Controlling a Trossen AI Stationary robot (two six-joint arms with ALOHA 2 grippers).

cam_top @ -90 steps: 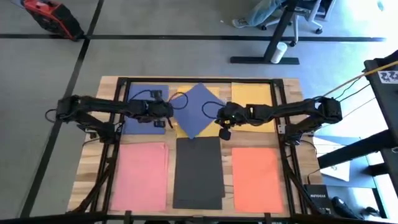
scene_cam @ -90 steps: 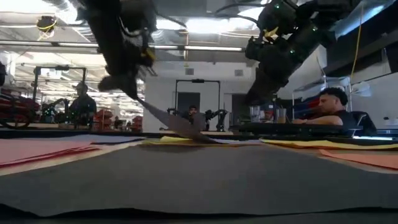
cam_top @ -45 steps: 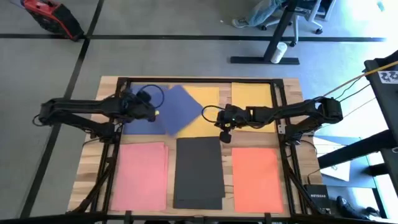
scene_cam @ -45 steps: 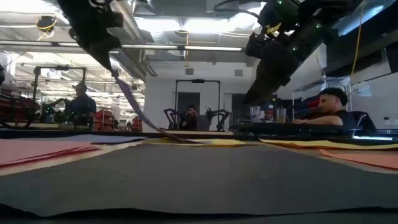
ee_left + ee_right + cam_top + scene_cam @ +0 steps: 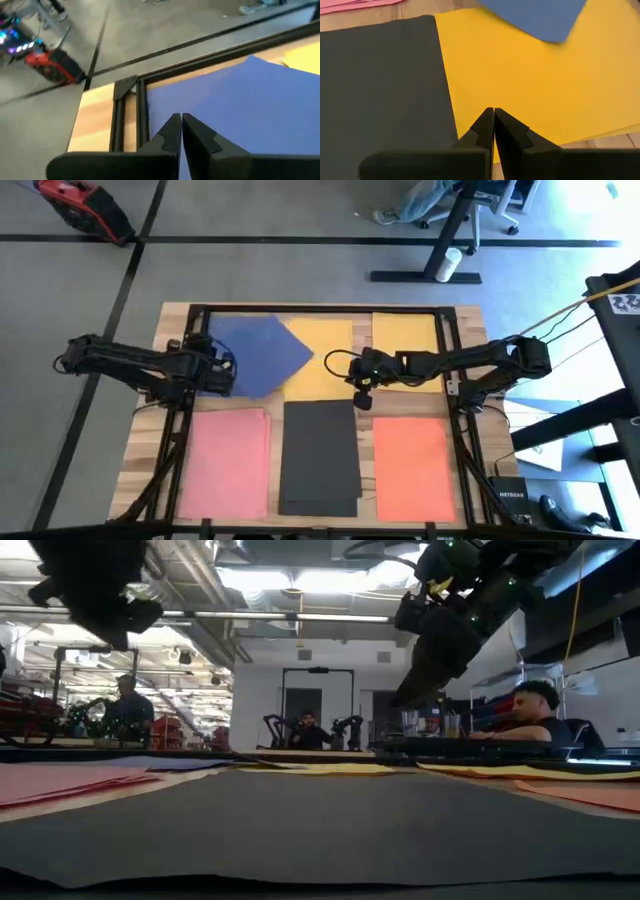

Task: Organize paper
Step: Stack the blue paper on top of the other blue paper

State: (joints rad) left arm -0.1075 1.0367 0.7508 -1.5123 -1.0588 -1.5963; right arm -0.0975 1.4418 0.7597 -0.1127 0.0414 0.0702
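Left gripper (image 5: 222, 369) dragged blue sheet (image 5: 262, 352) leftward onto blue pile, fingers now shut, empty, above it; sheet still skewed, overlapping yellow sheet (image 5: 322, 360); right gripper (image 5: 362, 383) closed, empty, hovering over yellow

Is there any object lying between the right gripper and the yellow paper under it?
Nothing visible: the right gripper hangs directly over bare yellow paper. The blue sheet covers only a farther part.

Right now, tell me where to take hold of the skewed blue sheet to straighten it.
Grip the blue sheet at its right corner, which juts over the yellow paper. Come from the right: that raised, overlapping tip is easier to pinch than edges lying flat on the table.
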